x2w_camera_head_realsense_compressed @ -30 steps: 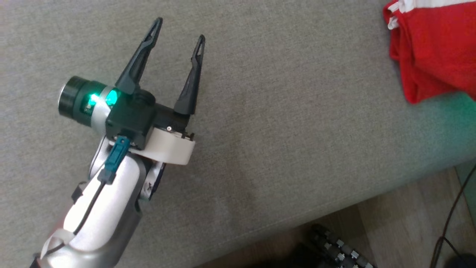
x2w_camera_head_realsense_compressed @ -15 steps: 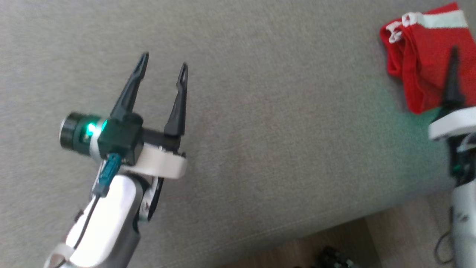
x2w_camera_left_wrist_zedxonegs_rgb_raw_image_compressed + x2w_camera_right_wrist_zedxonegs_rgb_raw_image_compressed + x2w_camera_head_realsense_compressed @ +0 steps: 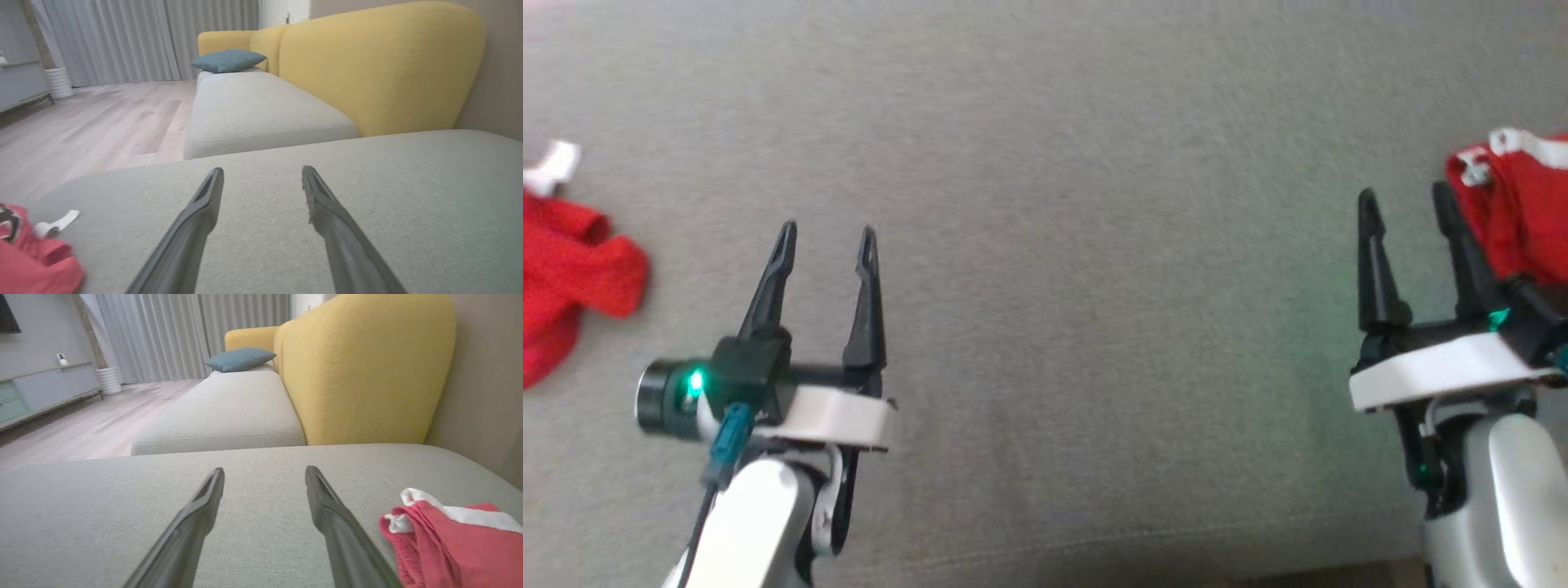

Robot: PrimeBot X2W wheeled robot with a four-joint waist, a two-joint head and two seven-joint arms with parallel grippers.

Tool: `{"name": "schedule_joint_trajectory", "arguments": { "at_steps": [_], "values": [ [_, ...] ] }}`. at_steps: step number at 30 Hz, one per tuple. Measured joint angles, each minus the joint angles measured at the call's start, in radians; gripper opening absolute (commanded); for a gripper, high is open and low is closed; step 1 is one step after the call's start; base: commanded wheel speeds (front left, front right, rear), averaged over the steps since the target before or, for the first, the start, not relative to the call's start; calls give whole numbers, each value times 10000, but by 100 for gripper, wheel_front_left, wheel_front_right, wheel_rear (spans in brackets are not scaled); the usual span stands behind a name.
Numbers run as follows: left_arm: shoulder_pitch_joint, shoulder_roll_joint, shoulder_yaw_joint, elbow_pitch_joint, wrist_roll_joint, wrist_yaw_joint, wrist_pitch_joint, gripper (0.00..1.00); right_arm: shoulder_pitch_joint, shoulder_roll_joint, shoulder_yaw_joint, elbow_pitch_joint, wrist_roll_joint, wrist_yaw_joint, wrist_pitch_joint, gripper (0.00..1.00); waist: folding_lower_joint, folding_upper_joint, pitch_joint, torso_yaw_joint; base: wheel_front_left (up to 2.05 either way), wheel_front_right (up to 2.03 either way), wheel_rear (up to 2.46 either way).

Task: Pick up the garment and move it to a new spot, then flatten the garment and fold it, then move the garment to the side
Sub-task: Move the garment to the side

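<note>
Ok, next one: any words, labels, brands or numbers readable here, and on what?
None can be read.
Crumpled red garment: a black and white print at the picture's edge, cut off and too blurred to read.
Folded red garment: plain white trim, no text.
</note>
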Motion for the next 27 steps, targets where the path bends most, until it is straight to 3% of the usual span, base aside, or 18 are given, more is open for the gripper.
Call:
{"name": "schedule_joint_trajectory", "arguments": {
  "at_steps": [9,27],
  "values": [
    [1038,278,311,31,-267,257,-38,100,1020,176,50,-454,-2,0,324,100,0,0,-982,643,0,0,0],
    [2211,550,255,226,-525,274,228,100,2627,224,58,-966,355,0,943,100,0,0,-2441,580,0,0,0]
  ]
}}
